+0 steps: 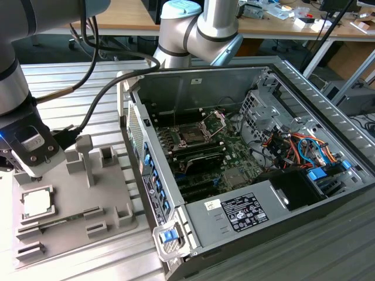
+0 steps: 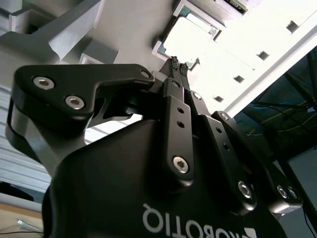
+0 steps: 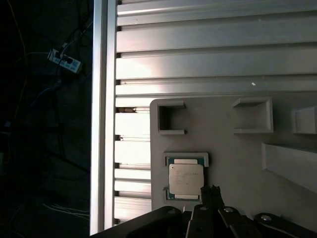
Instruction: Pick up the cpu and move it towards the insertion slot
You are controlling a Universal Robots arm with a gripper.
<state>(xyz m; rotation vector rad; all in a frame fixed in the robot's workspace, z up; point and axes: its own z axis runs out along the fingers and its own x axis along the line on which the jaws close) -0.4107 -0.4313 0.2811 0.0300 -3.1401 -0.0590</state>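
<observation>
In the exterior view, the robot arm (image 1: 202, 26) is cut off by the top and left edges. The open computer case (image 1: 246, 216) is clipped at the bottom edge. The insertion slot (image 1: 193, 136) is too small to make out its contacts. In the second wrist view, the tool (image 2: 179, 65) body hides much of the grey tray (image 2: 124, 25), and glare washes out the cpu (image 2: 190, 37). In the first wrist view, the tool's tip covers one corner of the cpu (image 3: 185, 179).

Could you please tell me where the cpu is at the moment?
The cpu lies in its square holder on the grey tray, at the exterior view's left beside the computer case, with the gripper close above it.
</observation>
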